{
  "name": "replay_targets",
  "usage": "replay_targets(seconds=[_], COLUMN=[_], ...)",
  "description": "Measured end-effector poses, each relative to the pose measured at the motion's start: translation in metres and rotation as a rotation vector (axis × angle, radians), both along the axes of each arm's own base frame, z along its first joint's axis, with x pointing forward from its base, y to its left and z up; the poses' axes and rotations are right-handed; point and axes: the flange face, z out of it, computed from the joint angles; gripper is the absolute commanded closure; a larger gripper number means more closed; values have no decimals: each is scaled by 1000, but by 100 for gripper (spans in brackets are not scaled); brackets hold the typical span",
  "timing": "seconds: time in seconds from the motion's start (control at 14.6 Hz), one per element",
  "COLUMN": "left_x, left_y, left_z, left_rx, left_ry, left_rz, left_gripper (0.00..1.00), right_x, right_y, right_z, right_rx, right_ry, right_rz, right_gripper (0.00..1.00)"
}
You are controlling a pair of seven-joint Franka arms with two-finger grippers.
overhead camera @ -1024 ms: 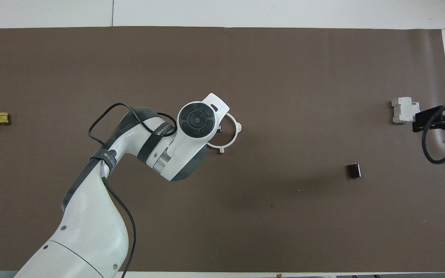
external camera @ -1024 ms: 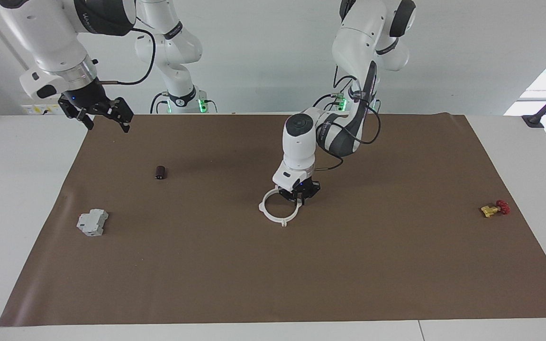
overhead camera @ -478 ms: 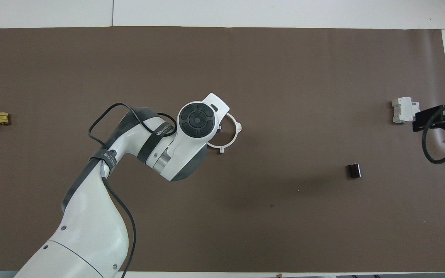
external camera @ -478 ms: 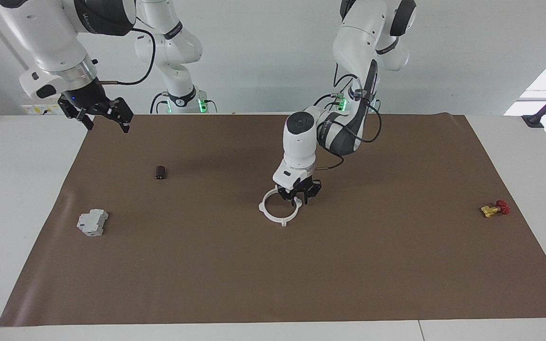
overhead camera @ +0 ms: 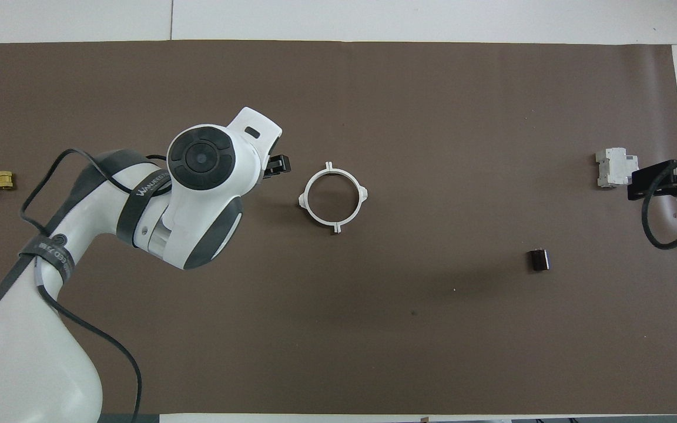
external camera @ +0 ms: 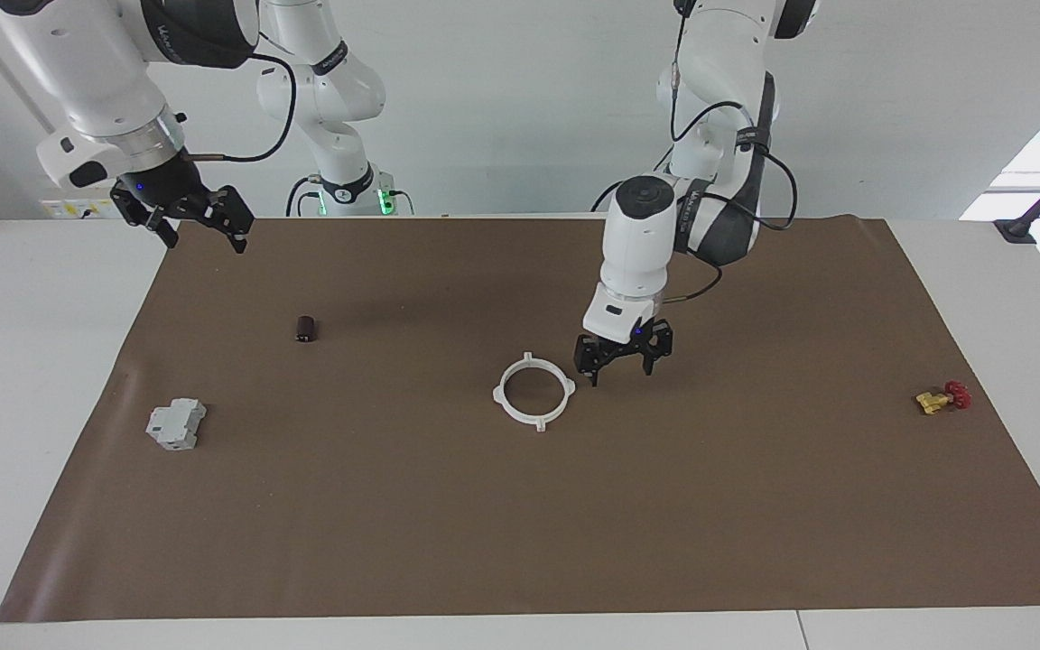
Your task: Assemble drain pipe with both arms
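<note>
Lying flat near the middle of the brown mat, the drain pipe shows as one joined white ring with small outer tabs, and nothing touches it. The left gripper hangs well above the mat beside the ring, toward the left arm's end of the table, its fingers spread and empty. The right gripper waits raised over the mat's corner at the right arm's end, fingers apart and holding nothing. A grey boxy block and a small dark cylinder sit toward the right arm's end, while a yellow-and-red valve piece rests toward the left arm's end.
</note>
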Motion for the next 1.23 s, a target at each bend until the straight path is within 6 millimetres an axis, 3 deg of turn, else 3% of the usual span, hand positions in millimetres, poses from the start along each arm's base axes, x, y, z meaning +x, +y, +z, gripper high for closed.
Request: replay_targets(seconds=[0.48, 0.89, 1.02, 1.23], left_x=[29, 7, -2, -9], left_y=[152, 256, 280, 297], left_z=[46, 118, 143, 187], left_rx=[7, -59, -62, -58], left_ry=[1, 64, 90, 122], left_rz=[20, -32, -68, -109], left_gripper=[0, 0, 0, 0], right_x=[0, 0, 0, 0], right_y=[0, 1, 1, 1], right_z=[0, 0, 0, 0], right_rx=[0, 0, 0, 0], right_ry=[0, 0, 0, 0], right_rz=[1, 1, 2, 2], right_gripper=[0, 0, 0, 0])
